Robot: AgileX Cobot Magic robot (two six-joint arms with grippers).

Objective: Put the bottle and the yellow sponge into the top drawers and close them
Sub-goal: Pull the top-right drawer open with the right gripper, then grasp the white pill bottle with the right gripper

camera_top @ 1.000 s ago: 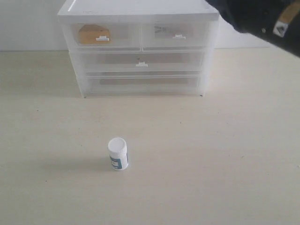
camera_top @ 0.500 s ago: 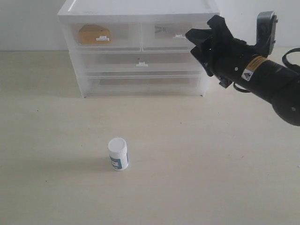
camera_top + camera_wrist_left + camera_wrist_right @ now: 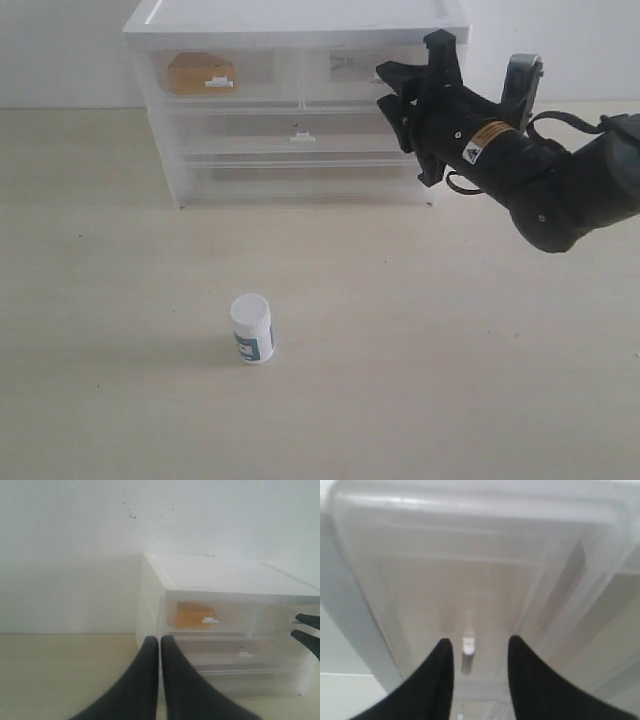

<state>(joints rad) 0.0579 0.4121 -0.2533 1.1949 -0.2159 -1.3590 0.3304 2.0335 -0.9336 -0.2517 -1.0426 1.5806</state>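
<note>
At 1 o'clock in the exterior view, right gripper [image 3: 386, 88] held jaws apart astride the tab handle [image 3: 468, 646] of the top right drawer [image 3: 345, 78], evidently to open it for the bottle [image 3: 252, 328], upright at 7 o'clock; yellow sponge [image 3: 190, 72] lay in the top left drawer [image 3: 265, 72]; left gripper [image 3: 160, 641] sat idle, fingers together.

Nothing legible anywhere. On the right arm [image 3: 545, 185], a small sticker [image 3: 478, 146] with a white warning triangle beside an orange strip, print too small to read. On the bottle [image 3: 251, 327], a dark teal label [image 3: 254, 347] with a pale patch, wording unreadable.
</note>
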